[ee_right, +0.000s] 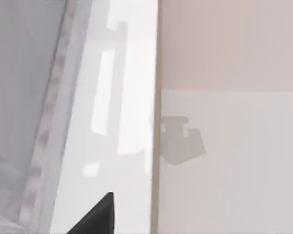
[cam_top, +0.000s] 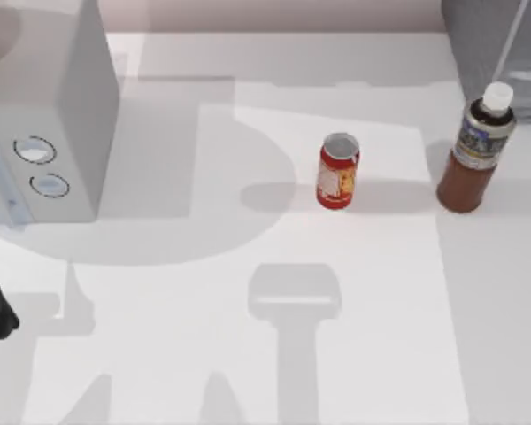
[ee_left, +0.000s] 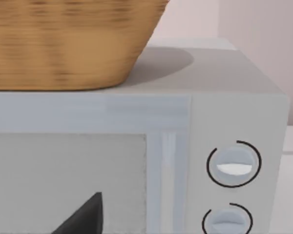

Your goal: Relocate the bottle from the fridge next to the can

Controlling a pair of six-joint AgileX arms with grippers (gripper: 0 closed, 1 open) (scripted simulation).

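On the table (cam_top: 248,372), the bottle (cam_top: 475,150) upright right of the can (cam_top: 338,172); tool states indiscernible.

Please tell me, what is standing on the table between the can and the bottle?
Nothing. In the top view the stretch of white table between the can and the bottle is bare, crossed only by shadow.

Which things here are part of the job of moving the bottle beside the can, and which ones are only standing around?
Part of the job:
- bottle, standing on the table
- can, standing to the bottle's left, apart from it

Only standing around:
- fridge, at the table's back right
- white appliance with two knobs
- wicker basket on top of it
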